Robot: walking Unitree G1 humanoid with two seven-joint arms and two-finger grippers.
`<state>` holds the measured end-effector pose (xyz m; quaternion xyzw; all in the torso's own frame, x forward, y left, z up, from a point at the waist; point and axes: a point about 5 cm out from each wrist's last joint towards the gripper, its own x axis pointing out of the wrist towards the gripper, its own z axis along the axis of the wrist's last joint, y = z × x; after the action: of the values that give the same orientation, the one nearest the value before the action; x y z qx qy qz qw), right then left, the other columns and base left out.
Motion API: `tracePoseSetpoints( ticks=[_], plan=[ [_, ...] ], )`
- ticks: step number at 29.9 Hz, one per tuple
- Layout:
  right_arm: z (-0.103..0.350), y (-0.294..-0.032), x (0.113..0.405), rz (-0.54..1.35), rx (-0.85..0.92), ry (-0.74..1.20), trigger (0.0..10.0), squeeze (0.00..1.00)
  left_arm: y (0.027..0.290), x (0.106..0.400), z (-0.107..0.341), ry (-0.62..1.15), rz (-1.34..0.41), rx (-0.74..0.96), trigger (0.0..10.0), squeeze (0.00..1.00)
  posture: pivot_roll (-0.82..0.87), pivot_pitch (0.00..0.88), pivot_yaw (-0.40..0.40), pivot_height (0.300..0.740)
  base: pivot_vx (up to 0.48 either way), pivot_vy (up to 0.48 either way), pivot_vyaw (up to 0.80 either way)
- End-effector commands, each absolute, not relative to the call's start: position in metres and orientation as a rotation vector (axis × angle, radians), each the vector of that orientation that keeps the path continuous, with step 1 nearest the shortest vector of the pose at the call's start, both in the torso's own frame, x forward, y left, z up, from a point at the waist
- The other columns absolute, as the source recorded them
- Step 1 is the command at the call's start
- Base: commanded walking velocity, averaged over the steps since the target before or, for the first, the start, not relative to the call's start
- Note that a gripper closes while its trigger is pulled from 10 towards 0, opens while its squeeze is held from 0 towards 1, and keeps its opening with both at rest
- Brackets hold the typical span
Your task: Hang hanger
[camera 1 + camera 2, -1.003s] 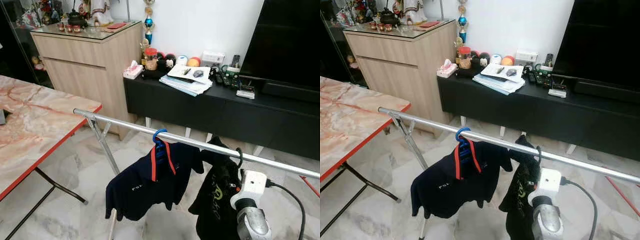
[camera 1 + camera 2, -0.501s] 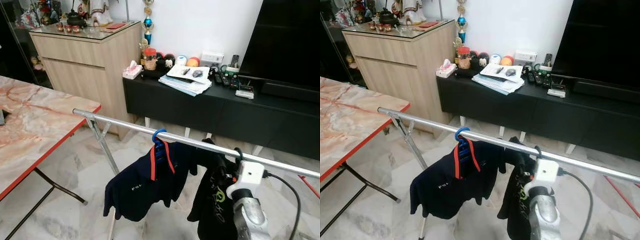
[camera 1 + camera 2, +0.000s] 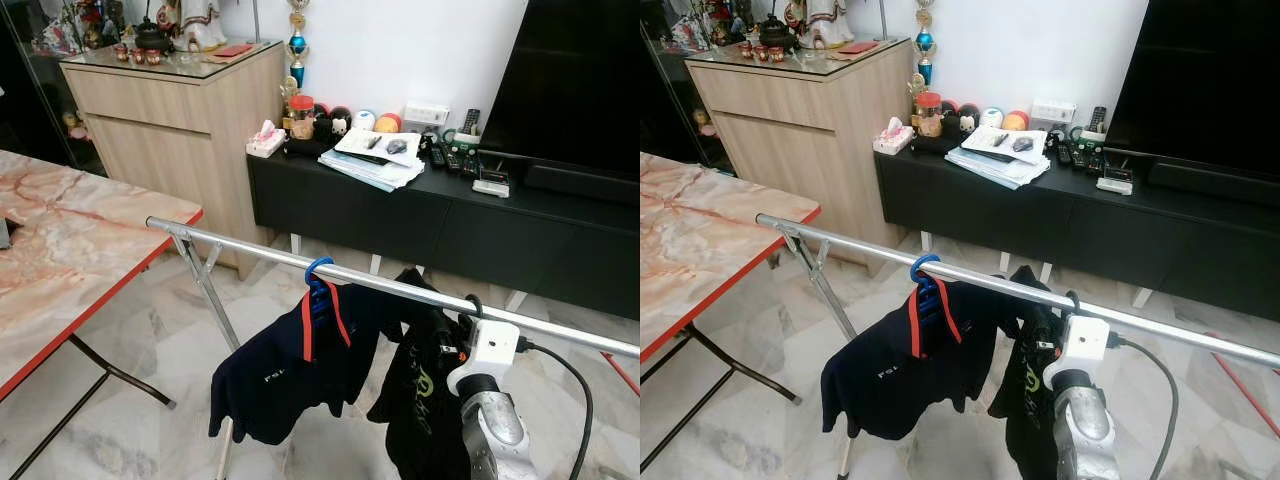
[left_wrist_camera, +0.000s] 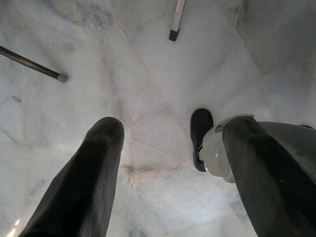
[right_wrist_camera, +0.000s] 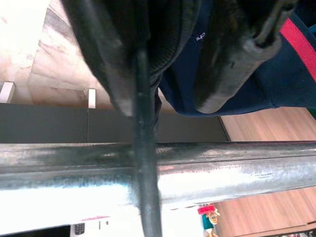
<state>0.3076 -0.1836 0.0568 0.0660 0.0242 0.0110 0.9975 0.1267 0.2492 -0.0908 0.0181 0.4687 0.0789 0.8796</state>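
Two garments hang on the silver rail of the drying rack: a navy shirt with red trim on a blue hanger, and beside it a black shirt with a green print on a thin black hanger. The black hanger is slim and dark, and its hook curves over the rail just next to the right arm's white wrist. In the right wrist view the black wire crosses the shiny rail straight and touches it, with the black cloth bunched just under it. The right gripper is raised to the rail, its two black fingers lie on both sides of the bunched collar and the hanger neck, and they stand open around the black hanger. The left gripper hangs low over the pale marble floor, and its fingers stand well apart with nothing between them. Behind the rack is a black TV cabinet with papers and small objects on top, and a marble-pattern table stands at the robot's left
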Motion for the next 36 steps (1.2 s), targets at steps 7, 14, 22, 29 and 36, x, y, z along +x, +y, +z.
tracePoseSetpoints(
  ticks=[7, 14, 22, 29, 36],
  plan=[
    [0.060, -0.184, 0.310, 0.023, 0.130, 0.026, 0.0, 0.00, 0.264, 0.118, -0.089, 0.996, 0.174, 0.059, 10.0, 0.00, 0.06, 0.000, 0.020, 0.740, 0.000, 0.000, 0.00],
    [0.060, -0.185, 0.309, 0.006, 0.122, 0.022, 0.0, 0.00, 0.263, 0.114, -0.090, 1.005, 0.169, 0.067, 10.0, 0.00, 0.05, 0.000, 0.021, 0.740, 0.000, 0.000, 0.00],
    [0.060, -0.187, 0.309, -0.018, 0.117, 0.019, 0.0, 0.00, 0.250, 0.120, -0.093, 1.003, 0.149, 0.069, 10.0, 0.00, 0.06, 0.000, 0.022, 0.740, 0.000, 0.000, 0.00],
    [0.059, -0.193, 0.308, -0.069, 0.119, 0.017, 0.0, 0.00, 0.249, 0.125, -0.092, 0.998, 0.143, 0.075, 10.0, 0.00, 0.05, 0.000, 0.023, 0.740, 0.000, 0.000, 0.00],
    [0.063, -0.198, 0.307, -0.119, 0.117, -0.016, 0.0, 0.00, 0.270, 0.119, -0.087, 0.999, 0.168, 0.083, 10.0, 0.00, 0.06, 0.000, 0.022, 0.740, 0.000, 0.000, 0.00]
  ],
)
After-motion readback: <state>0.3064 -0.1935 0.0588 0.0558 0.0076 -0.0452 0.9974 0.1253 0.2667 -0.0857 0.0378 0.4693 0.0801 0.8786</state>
